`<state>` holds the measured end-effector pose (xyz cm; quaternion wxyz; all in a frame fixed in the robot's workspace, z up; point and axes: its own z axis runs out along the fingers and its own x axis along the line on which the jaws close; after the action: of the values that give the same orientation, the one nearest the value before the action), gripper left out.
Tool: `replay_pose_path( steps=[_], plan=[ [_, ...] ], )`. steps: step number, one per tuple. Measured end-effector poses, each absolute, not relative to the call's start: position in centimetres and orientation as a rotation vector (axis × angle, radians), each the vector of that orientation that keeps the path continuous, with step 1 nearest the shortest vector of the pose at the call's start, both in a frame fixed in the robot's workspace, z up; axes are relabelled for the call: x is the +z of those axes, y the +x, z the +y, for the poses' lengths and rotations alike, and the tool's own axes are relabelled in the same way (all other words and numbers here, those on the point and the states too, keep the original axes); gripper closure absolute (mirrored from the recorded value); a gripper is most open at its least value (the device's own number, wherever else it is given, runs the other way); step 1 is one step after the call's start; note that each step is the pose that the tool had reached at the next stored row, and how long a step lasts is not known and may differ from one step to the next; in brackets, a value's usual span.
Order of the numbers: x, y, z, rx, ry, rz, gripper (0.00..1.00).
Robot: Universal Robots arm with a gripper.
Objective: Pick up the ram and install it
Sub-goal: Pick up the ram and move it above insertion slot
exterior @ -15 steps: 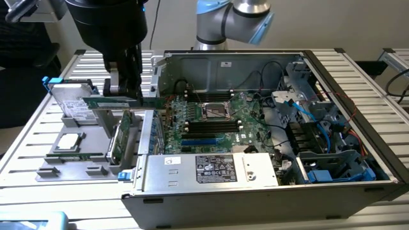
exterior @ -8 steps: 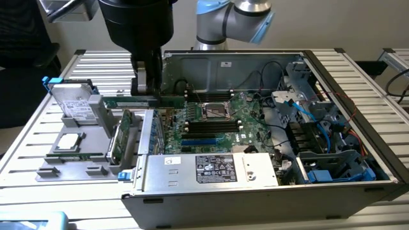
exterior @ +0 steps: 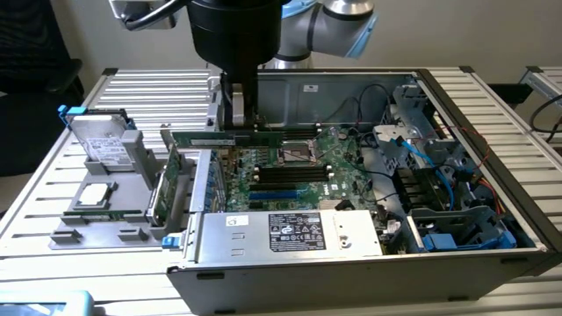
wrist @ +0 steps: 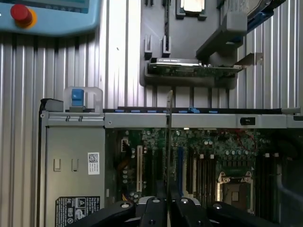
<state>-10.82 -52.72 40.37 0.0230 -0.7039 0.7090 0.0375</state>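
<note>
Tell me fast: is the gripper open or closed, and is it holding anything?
Gripper: closed on the ram, holding it on edge above the motherboard.

I'm looking at a robotics lab bench, not a home or office. The ribbed silver aluminium-profile table (exterior: 149,92) carries an opened grey metal desktop computer case (exterior: 351,283) and a grey plastic parts fixture (exterior: 88,234). A light-blue control pendant (wrist: 61,21) with a round red stop button (wrist: 21,14) lies nearby, and a silver-and-blue jointed robot arm (exterior: 343,20) stands behind.
</note>
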Motion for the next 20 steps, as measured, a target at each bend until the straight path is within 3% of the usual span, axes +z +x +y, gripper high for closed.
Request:
replay_pose_path(
  steps=[10, 20],
  plan=[
    [40.1, -6.9, -51.5, 0.108, -2.183, 2.199, 0.86],
    [39.8, -4.4, -48.5, 0.101, -2.187, 2.203, 0.86]
  ],
)
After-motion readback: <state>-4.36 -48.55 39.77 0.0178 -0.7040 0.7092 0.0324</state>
